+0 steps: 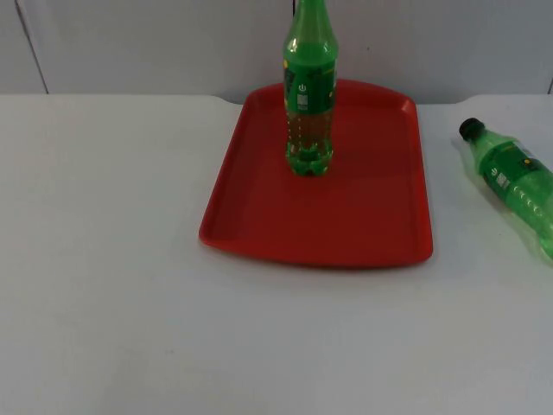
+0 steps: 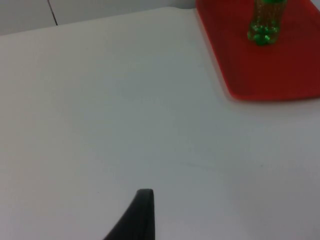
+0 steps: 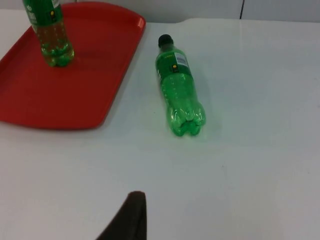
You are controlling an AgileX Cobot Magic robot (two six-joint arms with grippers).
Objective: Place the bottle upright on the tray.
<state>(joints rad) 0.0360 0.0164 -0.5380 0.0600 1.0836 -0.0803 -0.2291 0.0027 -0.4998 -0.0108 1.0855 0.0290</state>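
Over the tabletop (image 3: 260,165), right pincer (image 3: 131,215): empty; opening can't be judged.
Left pincer (image 2: 140,215): waits, likewise unclear.
Lying bottle (image 3: 179,85): beside red tray (image 1: 363,233) (cap faces away).
Grasp: mid-body, then tip upright near standing bottle (image 1: 308,95).

I see the tray (image 1: 346,225) sitting toward the far middle of the table (image 1: 104,259), its far edge near the partition wall (image 1: 130,43). One soda bottle (image 1: 308,95) stands upright on the tray's far part. A second soda bottle (image 1: 514,181) lies on its side on the table right of the tray, apart from it, cap pointing toward the wall.
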